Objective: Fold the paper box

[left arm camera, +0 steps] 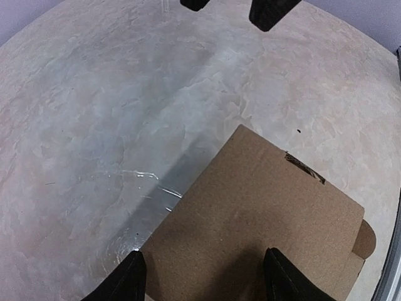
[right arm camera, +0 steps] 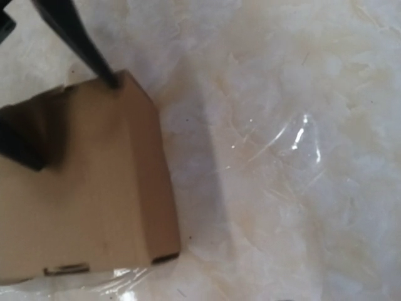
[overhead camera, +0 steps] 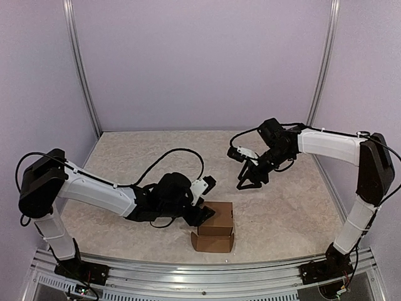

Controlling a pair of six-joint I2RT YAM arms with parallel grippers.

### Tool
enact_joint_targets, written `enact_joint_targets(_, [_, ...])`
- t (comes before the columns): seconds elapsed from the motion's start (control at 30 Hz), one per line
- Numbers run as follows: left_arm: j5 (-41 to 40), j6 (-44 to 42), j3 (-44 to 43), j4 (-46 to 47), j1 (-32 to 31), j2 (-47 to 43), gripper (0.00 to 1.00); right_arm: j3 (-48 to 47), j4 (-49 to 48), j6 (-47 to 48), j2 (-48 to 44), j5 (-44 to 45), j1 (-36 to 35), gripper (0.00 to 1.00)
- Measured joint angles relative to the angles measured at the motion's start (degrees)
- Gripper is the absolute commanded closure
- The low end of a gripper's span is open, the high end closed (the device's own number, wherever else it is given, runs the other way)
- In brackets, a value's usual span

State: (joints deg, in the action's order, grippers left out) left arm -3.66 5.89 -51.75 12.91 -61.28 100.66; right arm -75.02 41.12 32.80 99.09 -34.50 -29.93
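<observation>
Around the paper box (overhead camera: 216, 227): bare marbled table (overhead camera: 125, 157), lilac walls (overhead camera: 200, 63), a metal rail (overhead camera: 188, 266) along the near edge, a black cable (overhead camera: 178, 152) looping above the left arm. Sits near the front of the table, about midway between the two bases, already box-shaped, with a lower part jutting toward the rail.

From above only: right gripper (overhead camera: 250, 182) over the table, beyond the box and to its right, well apart from it. In both wrist views: a narrow slot (left arm camera: 306, 168) in the box's top, and in the left one only, a rounded tab (left arm camera: 365, 238) at its side. In the right wrist view only: one dark finger (right arm camera: 78, 44) of the left gripper (overhead camera: 203, 217) touching a corner of the box.

Left fingers (left arm camera: 128, 279) spread wide, one at the box's edge, the other over its top, not clamping it. Right fingers partly apart, holding nothing.
</observation>
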Motion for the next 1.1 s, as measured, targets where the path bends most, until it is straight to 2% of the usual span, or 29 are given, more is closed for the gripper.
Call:
enact_joint_targets(0.07, [0.68,-1.55,0.76,2.05,-0.31,0.24,0.39,0.13,-0.04,-0.33,0.0,0.04,-0.07,0.34])
enact_joint_targets(0.13, [1.22,-3.28,1.16,4.2,-0.5,0.85,0.39,0.48,-0.02,-1.05,0.02,0.17,-0.46,0.28])
enact_joint_targets(0.33, [2.21,-9.77,1.31,7.61,-0.66,1.64,0.38,0.02,1.01,-0.85,1.95,0.26,-3.26,0.26])
enact_joint_targets(0.57, [0.87,-15.1,1.31,6.27,-0.68,-0.31,0.36,-4.96,2.91,-0.87,8.55,-1.05,-4.83,0.23])
enact_joint_targets(0.67, [-4.92,-9.77,1.27,1.62,-2.05,-4.92,0.34,-5.09,3.69,-0.96,9.79,0.15,-6.32,0.23])
enact_joint_targets(0.77, [-9.51,3.32,0.92,-6.64,-4.28,-10.8,0.33,-5.07,4.07,-1.51,11.37,0.96,-8.33,0.24])
enact_joint_targets(0.93, [-9.46,24.55,4.48,-14.34,-8.04,-16.76,0.34,-4.46,3.56,-3.61,12.76,0.79,-9.62,0.31])
enact_joint_targets(1.1, [-8.41,34.01,7.45,-18.62,-11.15,-14.49,0.36,-2.05,1.2,-7.13,11.98,-0.31,-9.62,0.32])
